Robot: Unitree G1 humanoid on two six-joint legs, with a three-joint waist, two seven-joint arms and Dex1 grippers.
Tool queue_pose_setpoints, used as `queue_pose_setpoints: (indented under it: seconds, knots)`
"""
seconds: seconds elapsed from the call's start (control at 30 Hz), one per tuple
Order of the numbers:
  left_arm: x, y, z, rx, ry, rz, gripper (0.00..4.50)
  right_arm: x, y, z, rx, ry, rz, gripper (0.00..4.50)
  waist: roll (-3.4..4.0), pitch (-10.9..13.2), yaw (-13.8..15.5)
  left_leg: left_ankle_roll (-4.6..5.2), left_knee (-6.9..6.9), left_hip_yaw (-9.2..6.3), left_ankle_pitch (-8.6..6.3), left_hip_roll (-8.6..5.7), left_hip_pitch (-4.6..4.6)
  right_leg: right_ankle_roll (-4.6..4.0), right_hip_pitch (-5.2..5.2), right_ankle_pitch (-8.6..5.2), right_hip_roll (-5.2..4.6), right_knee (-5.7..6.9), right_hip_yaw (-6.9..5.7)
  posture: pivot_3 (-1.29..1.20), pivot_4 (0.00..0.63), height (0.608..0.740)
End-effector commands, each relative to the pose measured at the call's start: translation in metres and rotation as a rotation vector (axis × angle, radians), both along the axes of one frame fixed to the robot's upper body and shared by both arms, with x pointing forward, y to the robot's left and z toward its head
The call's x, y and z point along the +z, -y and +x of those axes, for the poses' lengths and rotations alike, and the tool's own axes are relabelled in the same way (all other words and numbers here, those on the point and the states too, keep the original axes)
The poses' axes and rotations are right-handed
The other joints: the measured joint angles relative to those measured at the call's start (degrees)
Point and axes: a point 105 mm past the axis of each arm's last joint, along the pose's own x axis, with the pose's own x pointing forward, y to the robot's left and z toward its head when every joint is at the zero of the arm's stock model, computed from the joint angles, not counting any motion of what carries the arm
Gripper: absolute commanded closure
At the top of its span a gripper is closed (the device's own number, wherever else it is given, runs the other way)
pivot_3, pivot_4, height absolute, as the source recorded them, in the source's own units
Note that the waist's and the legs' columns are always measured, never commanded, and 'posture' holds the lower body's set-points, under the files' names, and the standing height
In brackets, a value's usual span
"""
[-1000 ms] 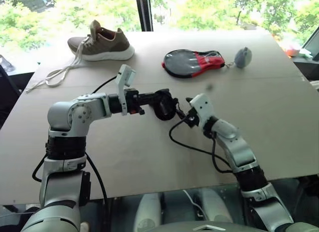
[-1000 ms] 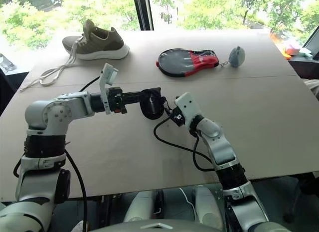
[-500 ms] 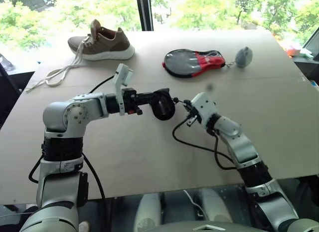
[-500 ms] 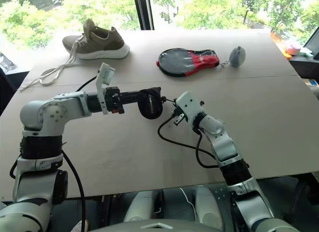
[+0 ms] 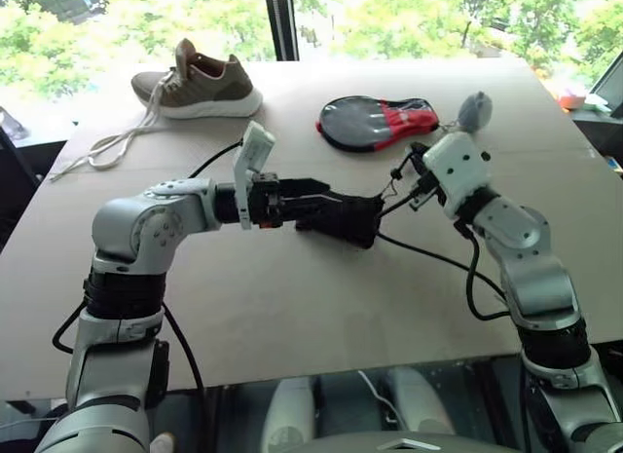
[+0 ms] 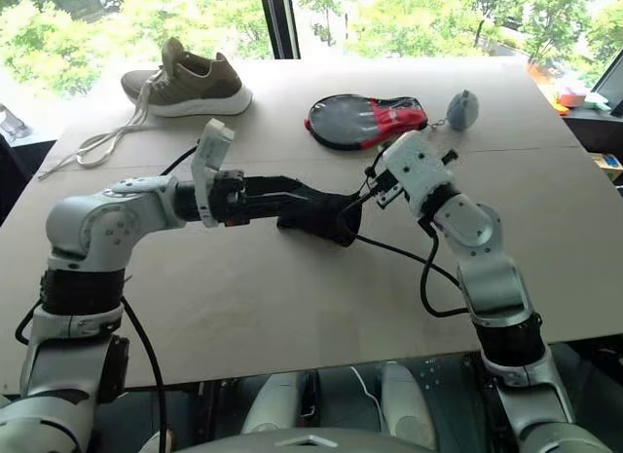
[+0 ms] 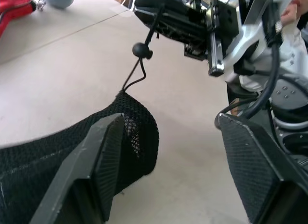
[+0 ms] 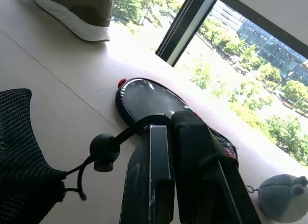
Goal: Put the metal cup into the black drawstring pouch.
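Note:
The black drawstring pouch (image 5: pixel 346 219) sits low over the middle of the table, and its mesh side rests against one finger (image 7: pixel 103 156) of my left gripper (image 5: pixel 316 192). That gripper is open, its fingers spread wide, with the pouch beside rather than clamped. My right gripper (image 5: pixel 410 172) is up and to the right of the pouch, shut on the thin drawstring cord (image 5: pixel 389 195). The cord's bead (image 8: pixel 104 151) hangs just below the right fingers. The metal cup is hidden. I cannot tell whether the pouch touches the table.
A brown shoe (image 5: pixel 200 83) with loose white laces (image 5: pixel 117 146) lies at the back left. A black-and-red paddle case (image 5: pixel 378 122) and a grey fuzzy ball (image 5: pixel 474 110) lie at the back right. A black cable (image 5: pixel 438 263) loops from my right wrist.
My right gripper shut on the cord, then rose and swung right, drawing the cord taut. My left gripper opened, and the pouch slid right and sagged lower.

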Motion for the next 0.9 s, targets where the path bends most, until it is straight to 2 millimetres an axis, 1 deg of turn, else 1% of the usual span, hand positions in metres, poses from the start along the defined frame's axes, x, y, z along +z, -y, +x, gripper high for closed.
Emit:
queue_pose_setpoints:
  seconds: [0.03, 0.13, 0.27, 0.5, 0.73, 0.83, 0.9]
  knots:
    - [0.013, 0.019, 0.007, -0.016, 0.131, 0.015, 1.27, 0.023, -0.006, -0.013, 0.015, 0.08, -0.053, 4.5, 0.0, 0.0, 0.6, 0.13, 0.01, 0.01, -0.08, -0.02, -0.01, 0.0, 0.0, 0.0, 0.0, -0.02, 0.01, 0.0, 0.15, 0.74]
    - [0.009, 0.035, 0.015, -0.016, 0.184, 0.019, 1.27, 0.026, -0.009, -0.017, 0.015, 0.087, -0.089, 4.5, 0.0, 0.0, 0.8, 0.15, 0.01, 0.01, -0.09, -0.08, -0.01, 0.0, 0.0, 0.0, 0.0, -0.04, 0.03, 0.0, 0.15, 0.74]
    - [0.01, 0.051, 0.02, -0.026, 0.209, -0.007, 1.27, 0.026, -0.01, -0.02, 0.012, 0.082, -0.118, 4.5, 0.0, 0.0, 0.8, 0.16, 0.01, -0.01, -0.09, -0.11, -0.05, 0.01, 0.0, 0.0, 0.0, -0.11, 0.02, 0.0, 0.15, 0.74]
    - [0.014, 0.064, 0.031, -0.01, 0.238, -0.036, 1.27, 0.023, -0.012, -0.023, 0.014, 0.063, -0.123, 4.5, 0.0, 0.0, 0.8, 0.17, 0.0, -0.03, -0.09, -0.12, -0.06, 0.01, 0.01, 0.0, 0.0, -0.15, 0.0, 0.0, 0.15, 0.74]
    - [0.01, 0.079, 0.03, -0.039, 0.24, -0.055, 1.27, 0.022, -0.013, -0.023, 0.022, 0.052, -0.126, 4.5, 0.0, 0.0, 0.8, 0.17, 0.0, -0.05, -0.09, -0.12, -0.08, 0.02, 0.01, 0.0, 0.0, -0.17, -0.01, 0.0, 0.15, 0.74]
    - [0.01, 0.088, 0.031, -0.047, 0.242, -0.076, 2.06, 0.021, -0.012, -0.024, 0.022, 0.047, -0.126, 4.5, 0.0, 0.0, 0.8, 0.17, 0.0, -0.04, -0.09, -0.12, -0.08, 0.02, 0.01, 0.0, 0.0, -0.17, -0.01, 0.0, 0.15, 0.74]
    - [0.009, 0.091, 0.032, -0.048, 0.24, -0.081, 3.0, 0.021, -0.012, -0.024, 0.022, 0.044, -0.125, 4.5, 0.0, 0.0, 0.8, 0.17, 0.0, -0.05, -0.09, -0.13, -0.08, 0.02, 0.02, 0.0, 0.0, -0.18, -0.02, 0.0, 0.15, 0.74]
